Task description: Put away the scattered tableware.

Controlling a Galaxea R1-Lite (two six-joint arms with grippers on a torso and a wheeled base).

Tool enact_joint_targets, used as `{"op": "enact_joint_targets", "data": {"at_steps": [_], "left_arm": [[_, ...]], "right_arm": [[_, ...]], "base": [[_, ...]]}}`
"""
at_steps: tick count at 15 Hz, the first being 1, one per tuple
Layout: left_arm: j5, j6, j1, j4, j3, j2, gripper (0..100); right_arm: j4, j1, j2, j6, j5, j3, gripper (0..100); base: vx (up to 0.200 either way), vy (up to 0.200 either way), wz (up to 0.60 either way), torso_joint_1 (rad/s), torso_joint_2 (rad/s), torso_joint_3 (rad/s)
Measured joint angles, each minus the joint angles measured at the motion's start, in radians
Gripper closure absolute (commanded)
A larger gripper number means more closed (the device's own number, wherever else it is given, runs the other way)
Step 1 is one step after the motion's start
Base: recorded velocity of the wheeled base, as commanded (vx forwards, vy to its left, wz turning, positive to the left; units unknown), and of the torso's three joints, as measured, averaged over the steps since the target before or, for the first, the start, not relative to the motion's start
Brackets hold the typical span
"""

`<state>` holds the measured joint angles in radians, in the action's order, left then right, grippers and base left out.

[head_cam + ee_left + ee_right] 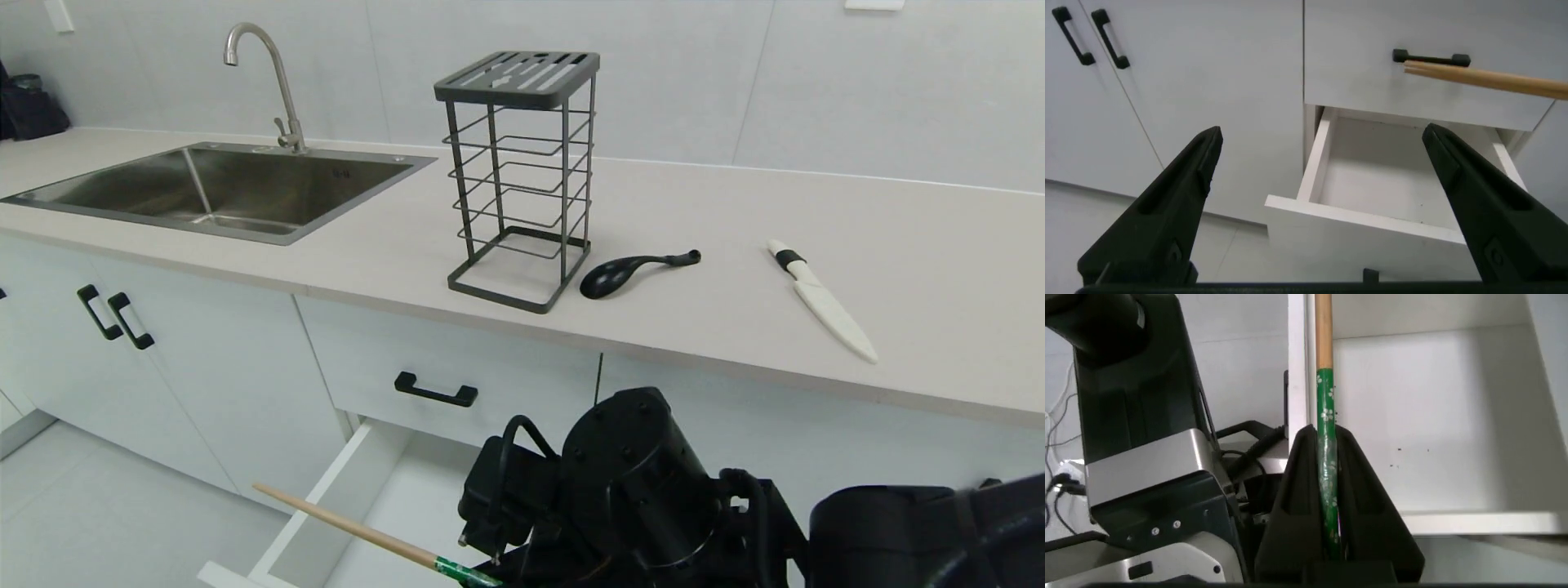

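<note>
Two pieces, spoon (620, 273) and knife (820, 300), wait on the counter (702, 204) while the right end effector (1327, 449) clamps chopsticks (1324, 343) over the open drawer (1315, 163), left end effector (1323, 135) spread apart.

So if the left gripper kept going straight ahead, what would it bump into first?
Probably the closed cabinet front above the open drawer: the left gripper, fingers apart, points nearly level over the drawer. The chopsticks sit off that line, but depth is hard to judge.
</note>
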<state>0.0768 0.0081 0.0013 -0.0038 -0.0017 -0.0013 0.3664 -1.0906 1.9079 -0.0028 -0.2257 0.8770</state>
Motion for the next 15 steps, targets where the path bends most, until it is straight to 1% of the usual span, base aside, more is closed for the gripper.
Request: {"op": "enact_joint_targets", "data": {"at_steps": [5,6,9,12,14,15], "left_arm": [[0.0,0.0,0.0,-0.001,0.0,0.0,0],[0.0,0.0,0.0,-0.003,0.0,0.0,0],[0.0,-0.001,0.0,0.001,0.0,0.0,0],[0.0,0.0,0.0,0.0,0.0,0.0,0],[0.0,0.0,0.0,0.0,0.0,0.0,0],[0.0,0.0,0.0,0.0,0.0,0.0,0]], "right_arm": [[-0.048,0.021,0.106,-0.085,-0.001,0.102,100],[-0.053,0.026,0.129,-0.1,0.0,0.118,100],[-0.055,0.048,0.183,-0.109,0.012,0.176,100],[-0.083,0.065,0.221,-0.109,0.022,0.217,100],[-0.092,0.08,0.238,-0.112,0.045,0.227,100],[-0.094,0.085,0.247,-0.12,0.084,0.235,100]], "base": [[0.0,0.0,0.0,-0.249,0.32,0.133],[0.0,0.0,0.0,-0.124,0.27,0.119],[0.0,0.0,0.0,-0.041,0.26,0.059],[0.0,0.0,0.0,-0.008,0.06,0.026],[0.0,0.0,0.0,0.0,0.0,0.0],[0.0,0.0,0.0,0.0,0.0,0.0]]}}
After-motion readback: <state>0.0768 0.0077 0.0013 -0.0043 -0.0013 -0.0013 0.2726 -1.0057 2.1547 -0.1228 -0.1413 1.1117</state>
